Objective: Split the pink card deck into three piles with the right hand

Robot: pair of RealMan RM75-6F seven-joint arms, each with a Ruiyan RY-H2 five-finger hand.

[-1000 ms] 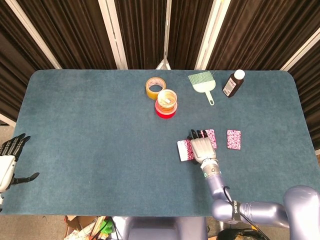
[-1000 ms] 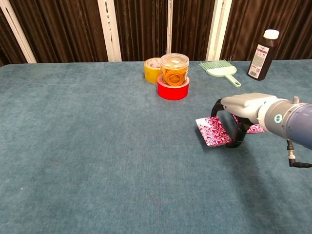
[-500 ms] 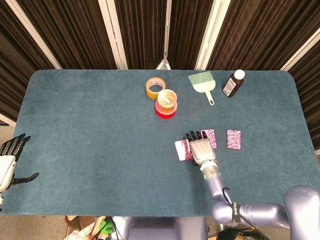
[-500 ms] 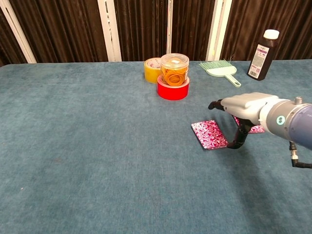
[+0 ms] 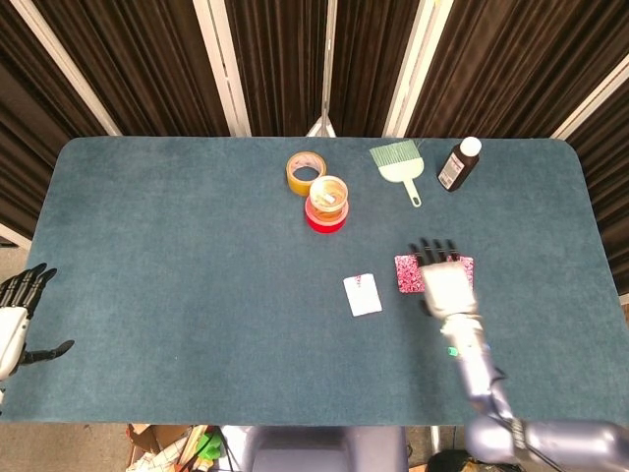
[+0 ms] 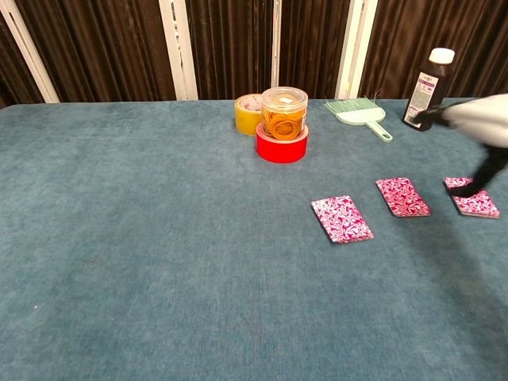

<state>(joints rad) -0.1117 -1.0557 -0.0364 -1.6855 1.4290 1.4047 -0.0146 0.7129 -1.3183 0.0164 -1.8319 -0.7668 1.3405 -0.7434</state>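
Three pink patterned card piles lie in a row on the blue table. The left pile [image 6: 342,219] looks white with glare in the head view [image 5: 363,294]. Right of it are the middle pile [image 6: 402,196] [image 5: 408,273] and the right pile [image 6: 474,198]. My right hand [image 5: 447,285] hovers over the right pile with fingers spread and holds nothing; only that pile's edge [image 5: 467,264] shows beside it. In the chest view the hand [image 6: 482,119] is at the right edge, with a dark finger [image 6: 490,169] hanging towards the right pile. My left hand [image 5: 15,317] rests open off the table's left edge.
At the back middle, a clear jar of rubber bands [image 6: 284,110] sits on a red tape roll [image 6: 281,146], beside a yellow tape roll [image 6: 248,112]. A green hand brush [image 6: 357,113] and a brown bottle [image 6: 424,79] stand at the back right.
My right hand let go of the left pile and moved right and up, to above the right pile. The left pile now lies flat and uncovered. The left hand stayed put.
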